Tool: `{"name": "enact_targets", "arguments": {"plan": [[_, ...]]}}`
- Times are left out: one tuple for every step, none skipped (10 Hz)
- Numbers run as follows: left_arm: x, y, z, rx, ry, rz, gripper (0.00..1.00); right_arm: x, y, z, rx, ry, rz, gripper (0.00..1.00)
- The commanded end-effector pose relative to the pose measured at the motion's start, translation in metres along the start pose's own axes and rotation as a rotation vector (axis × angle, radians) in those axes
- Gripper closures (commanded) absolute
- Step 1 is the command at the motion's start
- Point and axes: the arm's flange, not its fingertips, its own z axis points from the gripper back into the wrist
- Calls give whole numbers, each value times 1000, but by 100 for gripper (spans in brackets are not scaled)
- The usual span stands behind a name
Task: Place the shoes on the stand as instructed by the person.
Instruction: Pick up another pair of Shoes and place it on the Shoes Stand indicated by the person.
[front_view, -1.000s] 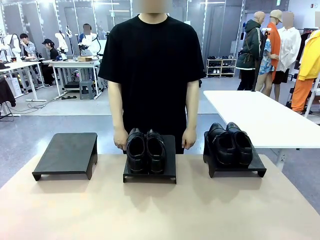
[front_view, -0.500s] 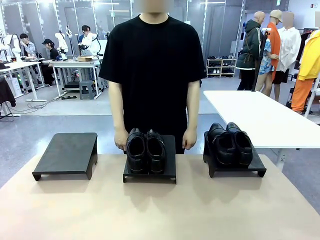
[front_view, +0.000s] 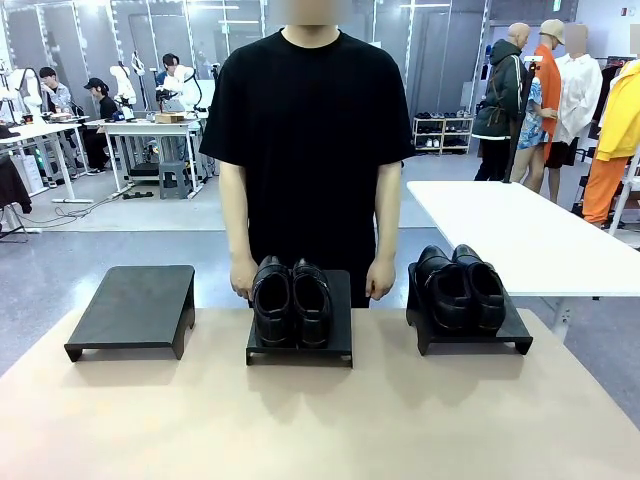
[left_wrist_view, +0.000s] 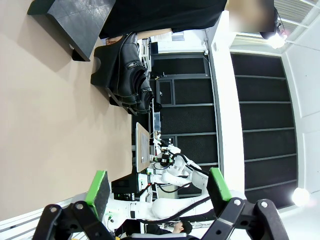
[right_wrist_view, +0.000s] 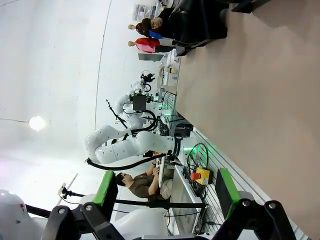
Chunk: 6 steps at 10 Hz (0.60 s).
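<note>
One pair of glossy black shoes (front_view: 291, 302) sits on the middle black stand (front_view: 340, 345). A second pair (front_view: 460, 288) sits on the right stand (front_view: 515, 335). The left stand (front_view: 130, 305) is bare. The person (front_view: 310, 130) in a black T-shirt stands behind the middle stand, both hands hanging at the table's far edge. In the left wrist view my left gripper (left_wrist_view: 158, 187) is open and holds nothing, far from the shoes (left_wrist_view: 131, 75) and the bare stand (left_wrist_view: 75, 22). My right gripper (right_wrist_view: 166, 187) is open too, with shoes (right_wrist_view: 200, 20) far off at the top.
The tan table (front_view: 320, 420) stretches wide in front of the stands. A white table (front_view: 520, 235) stands beyond the far right corner. Other people and work tables are farther back in the room.
</note>
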Motion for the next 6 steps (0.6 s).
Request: {"name": "enact_targets", "arguments": {"plan": [[-1,-2,1,-16,0,-2,0,-2,2,-2,1,-3,2,0],[-1,-2,1,-16,0,-2,0,-2,2,-2,1,-3,2,0],[-1,-2,1,-16,0,-2,0,-2,2,-2,1,-3,2,0],[-1,-2,1,-16,0,-2,0,-2,2,-2,1,-3,2,0],[-1,-2,1,-16,0,-2,0,-2,2,-2,1,-3,2,0],[-1,-2,1,-16,0,-2,0,-2,2,-2,1,-3,2,0]]}}
